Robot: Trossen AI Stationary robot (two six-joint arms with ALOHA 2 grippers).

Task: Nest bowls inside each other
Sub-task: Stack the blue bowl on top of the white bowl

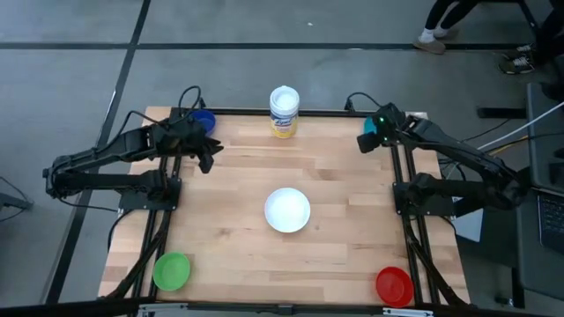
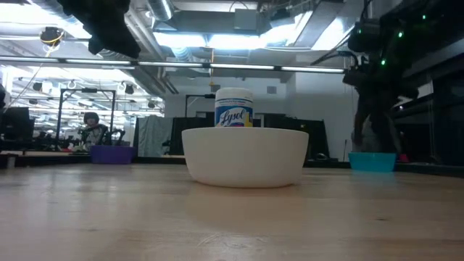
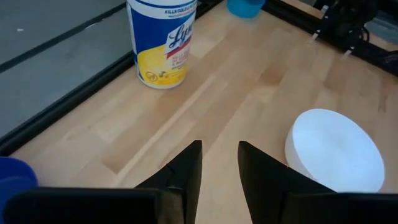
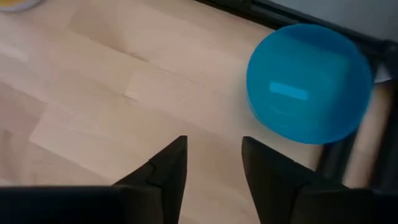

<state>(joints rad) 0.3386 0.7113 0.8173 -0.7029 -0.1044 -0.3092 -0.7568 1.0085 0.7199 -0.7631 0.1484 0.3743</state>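
A white bowl [image 1: 287, 210] [image 2: 245, 156] rests on its base in the middle of the table. Four more bowls stand near the corners: green [image 1: 171, 270] near left, red [image 1: 394, 286] near right, dark blue [image 1: 204, 121] [image 2: 112, 154] far left, light blue [image 1: 367, 141] [image 4: 309, 81] far right. My left gripper [image 1: 208, 161] [image 3: 219, 168] hangs open above the table beside the dark blue bowl, tipped toward the white bowl [image 3: 336, 149]. My right gripper [image 1: 377, 134] [image 4: 214, 165] is open just above and beside the light blue bowl, with nothing between its fingers.
A white canister with a yellow label [image 1: 284, 111] [image 3: 161, 40] stands at the middle of the far edge. Black frame rails run along the table's left and right sides. Bare wood lies between the white bowl and the corner bowls.
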